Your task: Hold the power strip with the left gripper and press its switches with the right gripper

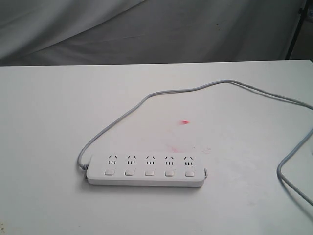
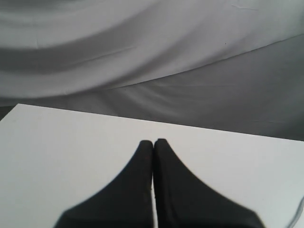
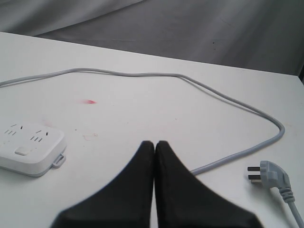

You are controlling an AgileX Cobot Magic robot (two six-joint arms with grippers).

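Left side first: the left tool has its two black fingers pressed together with nothing between them, and all it's got ahead of it is bare white worktop and then the grey cloth backdrop. The strip isn't anywhere in front of it. The power strip lies flat mid-worktop, well apart from both tools, neither of which even shows in the exterior view. Its five switches sit in a row, one under each socket group, and I can't tell which are on or off. The grey cord leaves the strip's end on the left arm's side, loops away over a little red smudge and swings round toward the right arm. The right tool is also pinched shut on nothing. One end of the strip is ahead of it and off toward the left arm's side, and the plug lies near its fingers on the opposite side. So my read is that the task hasn't really started, we're at the approach step. Next, I'd guess the left tool needs to spread, get over to the strip and clamp it without covering a button, then the right one can poke the switches with closed tips.
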